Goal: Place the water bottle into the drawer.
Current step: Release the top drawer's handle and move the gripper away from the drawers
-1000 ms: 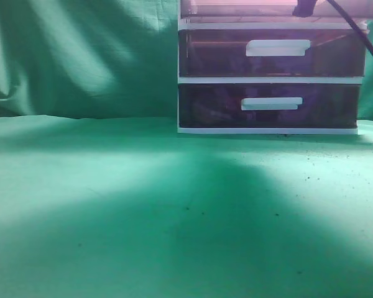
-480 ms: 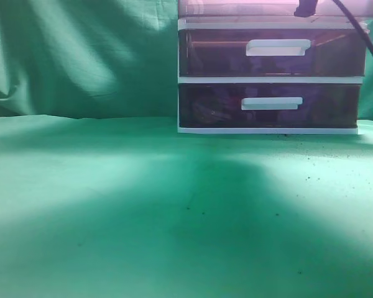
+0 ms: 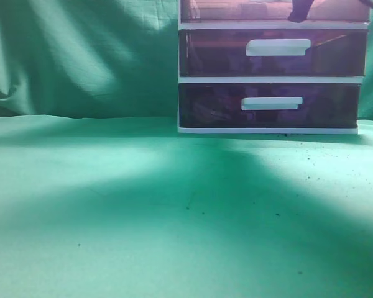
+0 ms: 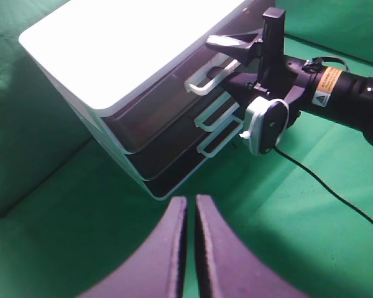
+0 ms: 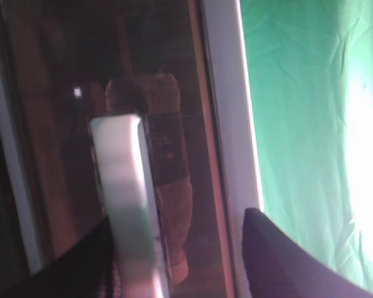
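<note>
The three-drawer cabinet (image 3: 270,79) with tinted fronts and white handles stands at the back right; the left wrist view shows it from above (image 4: 130,56). My right gripper (image 3: 298,11) is at the top drawer (image 3: 236,11). In the right wrist view it (image 5: 177,220) is open, with the white top handle (image 5: 121,186) between its fingers, close to the left one. A dim brownish bottle shape (image 5: 171,180) shows through the tinted front, inside the drawer. My left gripper (image 4: 191,211) is shut and empty, hovering above the cloth in front of the cabinet.
Green cloth covers the table (image 3: 143,205) and hangs behind it (image 3: 81,56). The middle drawer (image 3: 270,53) and bottom drawer (image 3: 270,105) are closed. The right arm and its black cable (image 4: 323,192) lie right of the cabinet.
The top drawer front has gone back toward the cabinet and looks darker. The right arm's cable has moved up in the exterior view. The left arm stays out of that view.
</note>
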You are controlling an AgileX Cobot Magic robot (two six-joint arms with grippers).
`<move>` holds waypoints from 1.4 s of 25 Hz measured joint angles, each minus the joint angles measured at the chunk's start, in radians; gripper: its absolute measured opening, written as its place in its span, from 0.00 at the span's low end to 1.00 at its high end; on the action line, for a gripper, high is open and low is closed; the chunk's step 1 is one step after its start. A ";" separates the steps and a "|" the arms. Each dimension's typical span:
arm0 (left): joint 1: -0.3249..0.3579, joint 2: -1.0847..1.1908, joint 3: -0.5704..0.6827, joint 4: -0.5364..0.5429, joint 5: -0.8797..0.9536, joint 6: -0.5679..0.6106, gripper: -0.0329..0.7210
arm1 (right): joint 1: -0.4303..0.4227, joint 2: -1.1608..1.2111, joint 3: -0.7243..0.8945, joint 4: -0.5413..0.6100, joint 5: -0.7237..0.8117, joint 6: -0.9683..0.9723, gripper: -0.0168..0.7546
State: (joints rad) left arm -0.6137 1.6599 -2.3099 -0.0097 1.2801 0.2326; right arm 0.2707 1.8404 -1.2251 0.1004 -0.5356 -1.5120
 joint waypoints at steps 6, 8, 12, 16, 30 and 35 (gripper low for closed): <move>0.000 0.006 0.000 0.015 0.000 0.000 0.04 | -0.004 0.004 -0.009 -0.034 0.019 0.000 0.49; 0.000 0.008 0.000 0.017 0.000 0.000 0.04 | -0.004 0.004 -0.009 -0.035 0.049 0.004 0.49; 0.000 0.010 0.000 0.017 0.000 0.000 0.04 | -0.007 0.007 -0.009 -0.038 0.096 0.019 0.49; 0.000 0.010 0.000 0.017 0.000 0.000 0.04 | -0.007 0.007 -0.009 -0.040 0.100 0.023 0.49; 0.000 0.010 0.000 0.017 0.002 0.000 0.04 | -0.007 -0.025 0.027 -0.040 0.080 0.040 0.49; 0.000 0.010 0.000 0.017 0.002 0.000 0.04 | -0.007 -0.060 0.100 -0.050 0.011 0.043 0.49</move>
State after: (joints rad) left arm -0.6137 1.6696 -2.3099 0.0074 1.2820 0.2326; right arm 0.2641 1.7801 -1.1249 0.0500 -0.5249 -1.4694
